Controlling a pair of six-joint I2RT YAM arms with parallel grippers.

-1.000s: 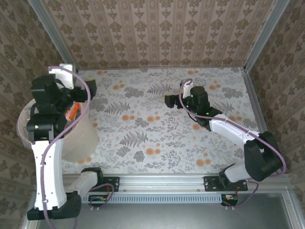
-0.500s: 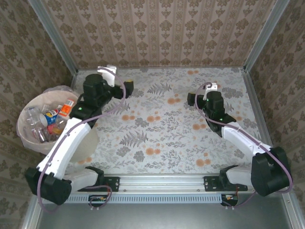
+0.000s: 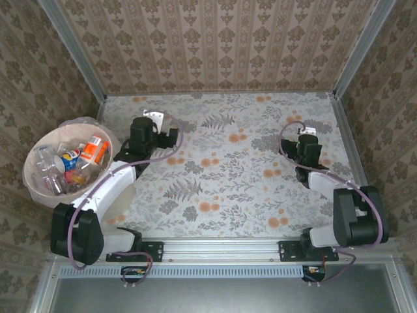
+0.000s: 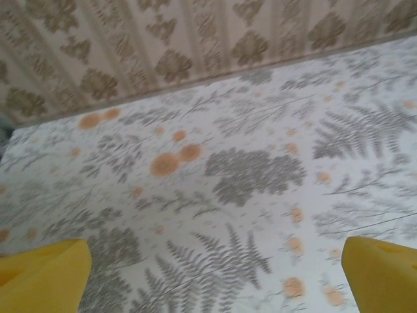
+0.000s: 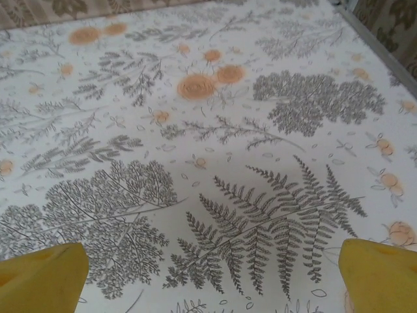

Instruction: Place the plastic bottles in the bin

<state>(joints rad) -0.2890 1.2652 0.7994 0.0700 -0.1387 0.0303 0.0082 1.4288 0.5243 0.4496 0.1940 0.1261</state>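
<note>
From above: bin (image 3: 55, 135) at table (image 3: 228, 189) left edge, beside L arm (image 3: 104, 189), prob so drops are a short reach. Inside it, plastic bottles (image 3: 71, 163) piled, jumbled, axes every which way. Orange-label bottle (image 3: 96, 150) leans on far wall, long axis approx near-to-far, cap end too small to tell.
L wrist: left gripper (image 4: 212, 277) jaws wide apart, nothing between, table below.
R wrist: right gripper (image 5: 208, 280) same, wide + empty. Task looks done imo.
</note>
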